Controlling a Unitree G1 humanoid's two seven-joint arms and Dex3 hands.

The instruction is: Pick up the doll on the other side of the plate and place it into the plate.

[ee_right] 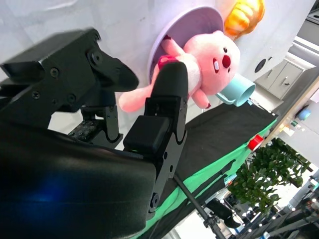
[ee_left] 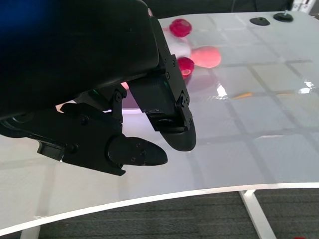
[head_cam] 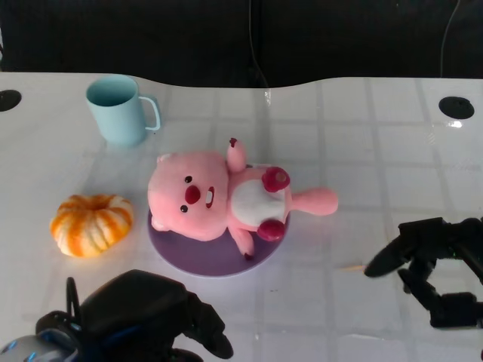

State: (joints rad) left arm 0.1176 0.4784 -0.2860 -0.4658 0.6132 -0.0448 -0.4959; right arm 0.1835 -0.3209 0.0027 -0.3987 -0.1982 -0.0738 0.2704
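Note:
A pink plush doll [head_cam: 219, 197] with a white belly and dark red paws lies on its back on the purple plate [head_cam: 219, 256]; its tail reaches over the plate's right rim. The right wrist view also catches the doll [ee_right: 209, 62] and the plate [ee_right: 187, 25]. My right hand [head_cam: 434, 268] hovers over the table to the right of the plate, fingers apart, holding nothing. My left hand [head_cam: 151, 317] sits at the near edge, below the plate, with nothing in it; its fingers [ee_left: 149, 134] are spread in the left wrist view. The doll's tail [ee_left: 207, 56] shows behind them.
A light blue mug [head_cam: 121, 109] stands at the back left. An orange and white pumpkin-shaped toy [head_cam: 92, 223] lies left of the plate. Two black round holes [head_cam: 456, 107] mark the table's far corners. A dark curtain runs behind the table.

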